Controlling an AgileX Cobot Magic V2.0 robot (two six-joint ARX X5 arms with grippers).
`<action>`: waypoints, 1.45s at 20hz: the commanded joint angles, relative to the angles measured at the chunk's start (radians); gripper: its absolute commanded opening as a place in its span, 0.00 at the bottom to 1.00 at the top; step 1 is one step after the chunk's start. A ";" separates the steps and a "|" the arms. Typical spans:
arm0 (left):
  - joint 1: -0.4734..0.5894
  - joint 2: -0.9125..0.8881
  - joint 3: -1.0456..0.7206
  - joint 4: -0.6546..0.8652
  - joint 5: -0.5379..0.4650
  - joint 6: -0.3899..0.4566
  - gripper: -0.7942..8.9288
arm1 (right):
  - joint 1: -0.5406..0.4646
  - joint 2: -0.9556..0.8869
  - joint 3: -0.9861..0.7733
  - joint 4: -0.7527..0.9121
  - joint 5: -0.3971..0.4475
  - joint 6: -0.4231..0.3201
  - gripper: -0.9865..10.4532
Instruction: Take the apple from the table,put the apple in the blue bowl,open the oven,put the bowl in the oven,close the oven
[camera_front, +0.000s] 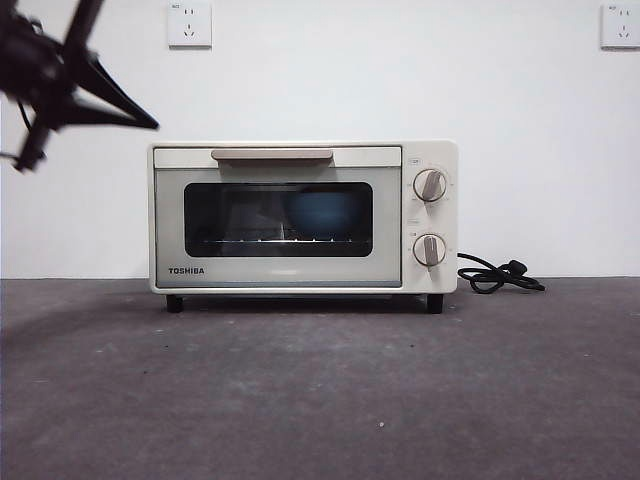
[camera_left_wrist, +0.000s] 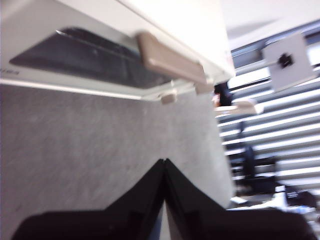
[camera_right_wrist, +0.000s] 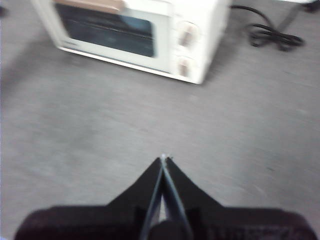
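Note:
The cream-white TOSHIBA oven (camera_front: 302, 217) stands on the dark grey table (camera_front: 320, 390) with its glass door closed. Behind the glass, the blue bowl (camera_front: 322, 215) sits on the rack. The apple is hidden from every view. My left gripper (camera_left_wrist: 164, 162) is shut on nothing, raised above the table near the oven's beige handle (camera_left_wrist: 170, 59); in the front view it is the dark shape (camera_front: 150, 124) at the upper left. Also shut and empty, my right gripper (camera_right_wrist: 163, 158) hangs over bare table well in front of the oven (camera_right_wrist: 150, 35).
A coiled black power cord (camera_front: 500, 275) lies on the table right of the oven, also seen as the cord (camera_right_wrist: 272, 35) in the right wrist view. Two knobs (camera_front: 430, 185) sit on the oven's right panel. A white wall with sockets (camera_front: 190, 24) stands behind.

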 joint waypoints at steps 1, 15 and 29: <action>-0.003 -0.113 0.004 -0.194 -0.070 0.283 0.07 | 0.001 -0.001 -0.003 -0.028 0.061 0.012 0.09; -0.002 -0.849 0.004 -0.788 -0.715 0.536 0.08 | 0.001 0.002 -0.003 -0.075 0.103 0.011 0.09; -0.001 -0.835 -0.009 -0.666 -0.725 0.581 0.08 | 0.001 0.023 -0.003 -0.077 0.103 0.011 0.09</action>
